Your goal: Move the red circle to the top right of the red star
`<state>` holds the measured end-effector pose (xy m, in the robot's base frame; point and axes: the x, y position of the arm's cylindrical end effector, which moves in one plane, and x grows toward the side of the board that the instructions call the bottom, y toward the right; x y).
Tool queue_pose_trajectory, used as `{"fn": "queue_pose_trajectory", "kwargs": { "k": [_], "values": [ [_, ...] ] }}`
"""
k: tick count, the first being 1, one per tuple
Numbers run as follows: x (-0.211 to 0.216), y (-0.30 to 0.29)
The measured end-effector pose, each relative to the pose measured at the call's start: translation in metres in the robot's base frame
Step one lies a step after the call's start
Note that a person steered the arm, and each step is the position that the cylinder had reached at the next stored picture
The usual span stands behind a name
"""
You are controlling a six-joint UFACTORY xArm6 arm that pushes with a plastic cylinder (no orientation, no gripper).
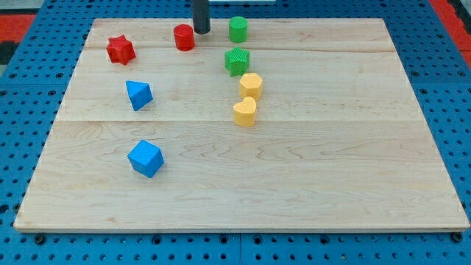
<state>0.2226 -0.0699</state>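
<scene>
The red circle [184, 37] stands near the view's top, left of centre. The red star [120, 50] lies to its left and slightly lower, a clear gap between them. My tip [201, 31] is the lower end of the dark rod coming down from the view's top edge. It stands just right of the red circle, close to it or touching it; I cannot tell which.
A green cylinder [238, 29] stands right of my tip. A green block [237, 61] lies below it. Two yellow blocks [251, 85] [245, 112] sit lower, touching. Two blue blocks [138, 94] [145, 158] lie at the left. The wooden board [331, 147] rests on blue pegboard.
</scene>
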Motion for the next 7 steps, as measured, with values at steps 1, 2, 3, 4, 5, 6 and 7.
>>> {"fn": "queue_pose_trajectory", "kwargs": {
  "k": [1, 2, 3, 4, 5, 6, 7],
  "values": [
    [0.022, 0.001],
    [0.023, -0.039],
    [0.016, -0.062],
    [0.007, -0.062],
    [0.007, -0.061],
    [-0.001, -0.045],
    [-0.019, -0.051]
  ]
}}
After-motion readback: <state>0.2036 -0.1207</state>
